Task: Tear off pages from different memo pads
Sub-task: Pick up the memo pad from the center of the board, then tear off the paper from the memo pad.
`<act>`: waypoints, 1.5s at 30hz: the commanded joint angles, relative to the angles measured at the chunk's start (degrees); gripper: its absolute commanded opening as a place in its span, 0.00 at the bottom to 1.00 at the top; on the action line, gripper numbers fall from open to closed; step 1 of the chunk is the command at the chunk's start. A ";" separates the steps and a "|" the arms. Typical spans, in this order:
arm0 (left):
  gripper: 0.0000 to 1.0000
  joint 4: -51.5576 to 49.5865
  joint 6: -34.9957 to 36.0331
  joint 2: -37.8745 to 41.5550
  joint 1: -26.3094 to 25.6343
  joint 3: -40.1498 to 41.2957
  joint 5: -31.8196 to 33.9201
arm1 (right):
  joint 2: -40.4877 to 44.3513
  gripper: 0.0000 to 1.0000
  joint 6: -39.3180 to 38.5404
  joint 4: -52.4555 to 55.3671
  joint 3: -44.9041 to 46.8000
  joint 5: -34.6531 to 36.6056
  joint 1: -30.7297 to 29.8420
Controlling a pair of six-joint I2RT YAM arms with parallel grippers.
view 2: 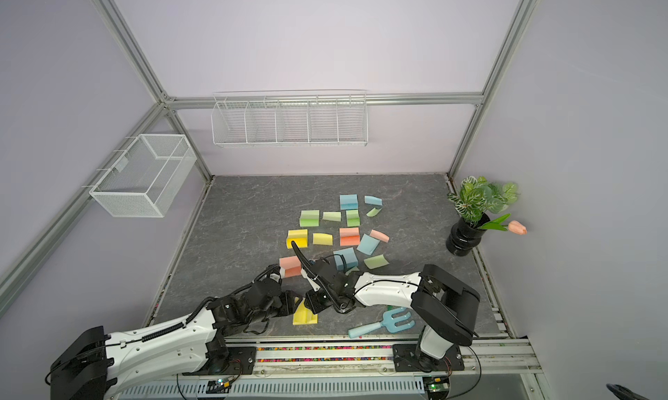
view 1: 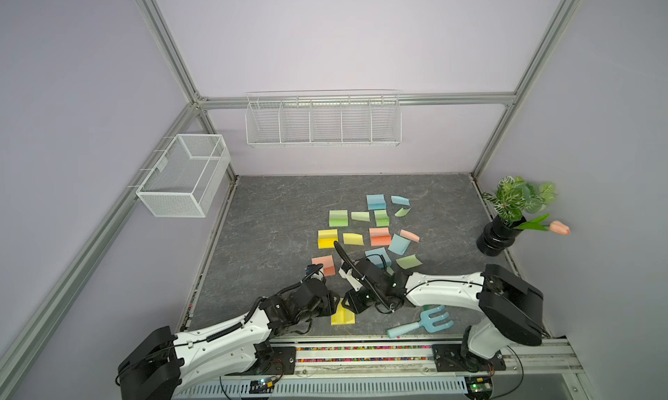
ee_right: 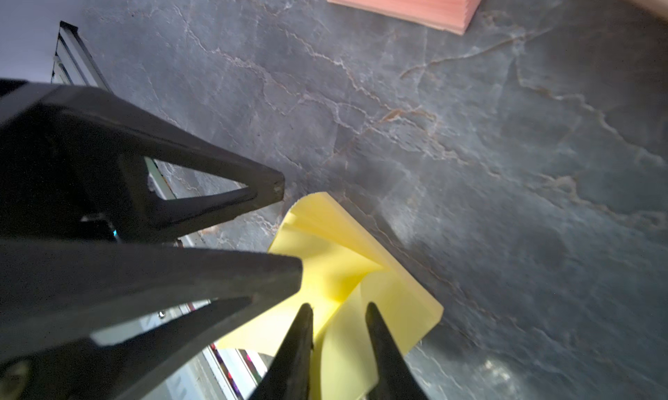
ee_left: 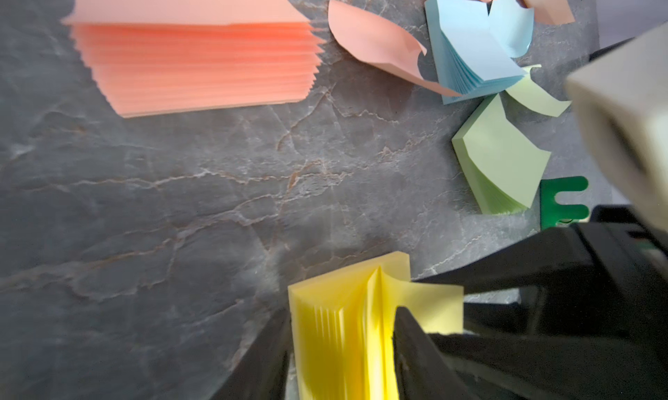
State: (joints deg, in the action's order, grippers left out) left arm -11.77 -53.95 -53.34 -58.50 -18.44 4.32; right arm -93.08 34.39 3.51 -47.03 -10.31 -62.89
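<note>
Near front edge of the surface (view 1: 271, 235): yellow pad (view 1: 342, 314) lies there, between both arms' tips.
Left fingers (ee_left: 415, 344): straddle the pad block, still part open, not yet clamped on it.
Right fingers (ee_right: 381, 344): either side of the lifted top page (ee_right: 339, 329), slim gap showing; cannot tell if they bite yet.
Handling: page light, floppy, creases easily; block stiffer but fans open.
Hold point: free curled edge of page, peel away from the glued spine; likely tears or drags the pad if yanked.
</note>
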 commanded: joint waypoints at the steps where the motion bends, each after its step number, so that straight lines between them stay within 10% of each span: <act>1: 0.48 -2.25 -0.82 1.40 0.14 -0.50 2.19 | -0.79 0.14 0.87 0.22 0.49 0.31 -0.22; 11: 0.48 -14.85 3.49 15.47 0.14 -1.94 7.65 | 6.47 0.07 -22.51 23.60 -11.49 4.38 0.07; 21: 0.59 0.02 16.40 32.40 0.14 3.14 -7.27 | 13.25 0.07 -49.41 50.91 -26.43 4.41 0.34; 33: 0.72 13.88 23.80 27.94 -0.58 2.29 -27.27 | 17.05 0.07 -53.45 53.47 -26.30 -1.41 0.31; 45: 0.72 15.18 29.15 16.02 -5.75 -1.85 -25.50 | 20.89 0.06 -54.15 51.78 -25.17 -6.99 0.38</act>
State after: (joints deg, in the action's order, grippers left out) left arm 1.67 -27.33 -36.80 -64.10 -17.78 -21.02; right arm -74.26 -18.50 55.68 -72.95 -14.31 -62.72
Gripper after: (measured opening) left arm 0.718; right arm 0.067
